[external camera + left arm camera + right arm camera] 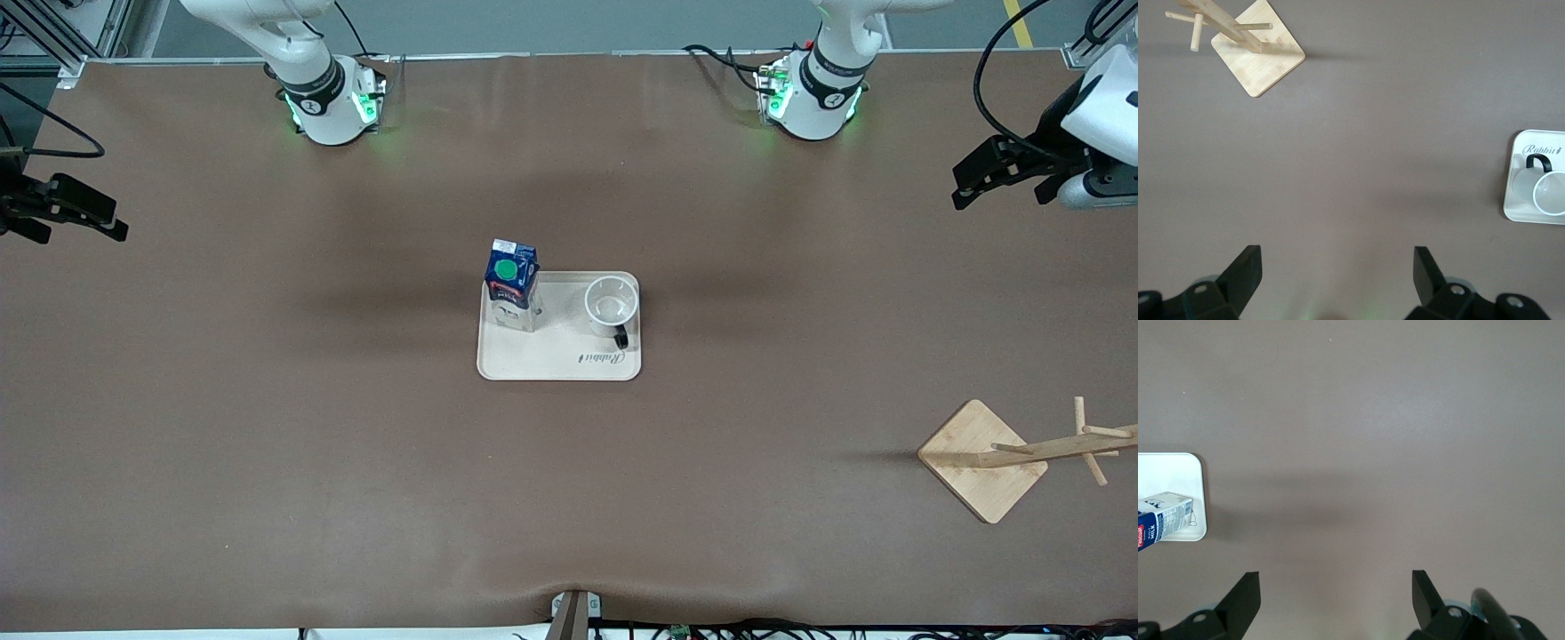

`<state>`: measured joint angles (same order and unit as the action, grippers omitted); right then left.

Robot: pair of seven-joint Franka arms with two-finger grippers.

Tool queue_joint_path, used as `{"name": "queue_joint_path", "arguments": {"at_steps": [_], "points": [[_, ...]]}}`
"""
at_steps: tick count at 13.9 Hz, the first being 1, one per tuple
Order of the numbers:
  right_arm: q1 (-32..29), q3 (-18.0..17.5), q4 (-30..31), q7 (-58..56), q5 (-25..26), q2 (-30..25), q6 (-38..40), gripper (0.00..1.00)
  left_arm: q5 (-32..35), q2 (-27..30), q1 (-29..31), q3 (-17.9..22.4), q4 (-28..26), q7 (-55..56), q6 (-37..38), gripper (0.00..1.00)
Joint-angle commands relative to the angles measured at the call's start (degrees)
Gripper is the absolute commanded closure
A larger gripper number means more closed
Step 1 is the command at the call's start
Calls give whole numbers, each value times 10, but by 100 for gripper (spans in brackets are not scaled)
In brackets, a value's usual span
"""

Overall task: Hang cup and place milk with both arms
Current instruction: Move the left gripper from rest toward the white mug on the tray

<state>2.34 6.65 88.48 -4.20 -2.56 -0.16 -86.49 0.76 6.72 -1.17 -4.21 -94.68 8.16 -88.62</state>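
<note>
The milk (511, 283), a dark-blue carton with a green cap, stands upright on a cream tray (560, 363) at mid-table. The white cup (612, 302) stands upright beside it on the tray, toward the left arm's end, with its black handle pointing at the front camera. My left gripper (967, 182) is open and empty, up over the left arm's end of the table. My right gripper (114, 222) is open and empty over the right arm's end. The left wrist view shows its gripper (1337, 267), the cup (1548, 190) and the tray (1513, 200). The right wrist view shows its gripper (1336, 590) and the milk (1165, 517).
A wooden cup rack (1022, 449) with pegs on a square base stands near the left arm's end, nearer to the front camera than the tray; it also shows in the left wrist view (1255, 50). Brown tabletop surrounds the tray.
</note>
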Motion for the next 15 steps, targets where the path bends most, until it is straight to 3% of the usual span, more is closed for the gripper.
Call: {"name": "queue_joint_path", "arguments": {"at_steps": [1, 6, 8, 10, 13, 15], "points": [[-8, -3, -10, 4, -10, 4, 8, 0, 0, -6, -1, -1, 12, -5, 6, 0], [-8, -3, -10, 4, -10, 4, 9, 0, -8, -29, -9, -17, 25, 5, 6, 0], [-8, -3, -10, 4, -10, 4, 8, 0, -8, -49, -11, -48, 22, 50, 6, 0], [-8, -3, -10, 4, -10, 4, 8, 0, -4, -84, -11, -106, 22, 122, -8, 0], [-8, -3, -10, 5, -10, 4, 8, 0, -1, -144, -16, -172, 12, 198, -85, 0], [-8, -3, -10, 4, -10, 4, 9, 0, 0, -182, -42, -180, 11, 250, -125, 0]]}}
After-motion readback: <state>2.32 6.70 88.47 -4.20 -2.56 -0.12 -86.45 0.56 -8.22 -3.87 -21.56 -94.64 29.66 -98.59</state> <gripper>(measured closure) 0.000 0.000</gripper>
